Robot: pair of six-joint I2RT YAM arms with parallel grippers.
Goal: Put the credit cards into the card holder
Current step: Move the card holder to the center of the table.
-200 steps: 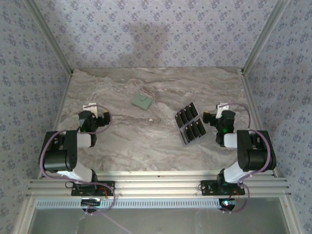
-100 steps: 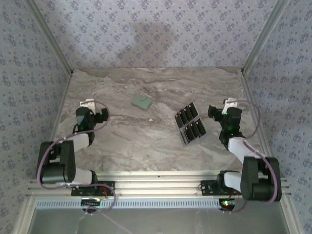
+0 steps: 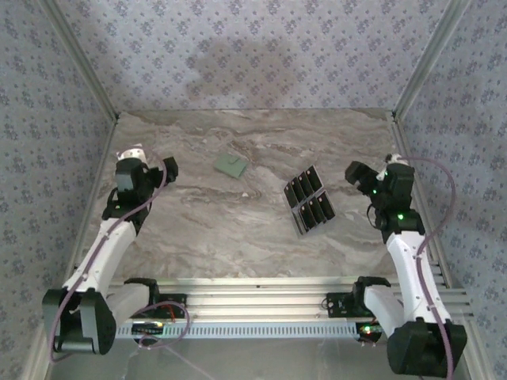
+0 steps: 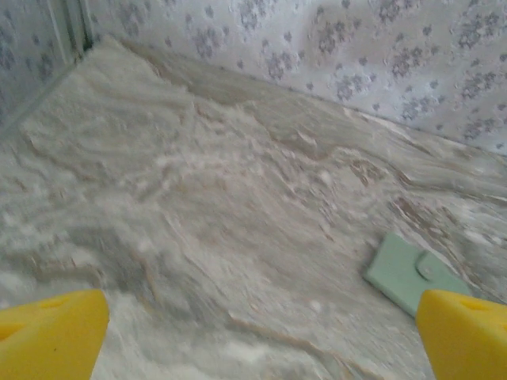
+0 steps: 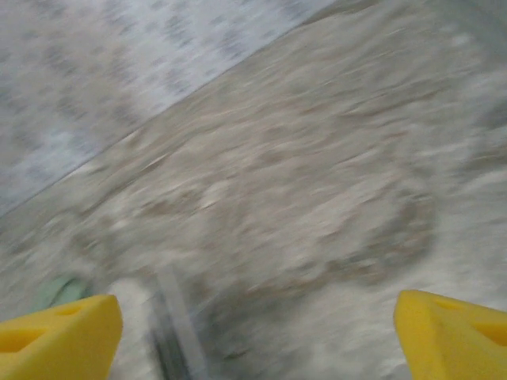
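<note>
The credit cards (image 3: 309, 199) are small black rectangles with pale edges, lying in two rows right of the table's middle. The card holder (image 3: 230, 165), flat and sage green, lies further back and to the left. My left gripper (image 3: 167, 169) hovers at the left side, open, pointing toward the holder; in the left wrist view the holder (image 4: 412, 273) lies ahead of the right fingertip (image 4: 467, 332). My right gripper (image 3: 353, 172) is open, just right of the cards. The right wrist view is blurred, showing a dark, pale-edged strip of the cards (image 5: 170, 324) and a green patch of the holder (image 5: 59, 289).
The marble-patterned tabletop (image 3: 238, 229) is boxed in by patterned walls with metal corner posts (image 3: 87, 71). An aluminium rail (image 3: 253, 301) runs along the near edge where both arm bases are bolted.
Both arms have unfolded from their tucked poses. The left gripper moved back, the right gripper back and right. Cards and holder have not moved.
</note>
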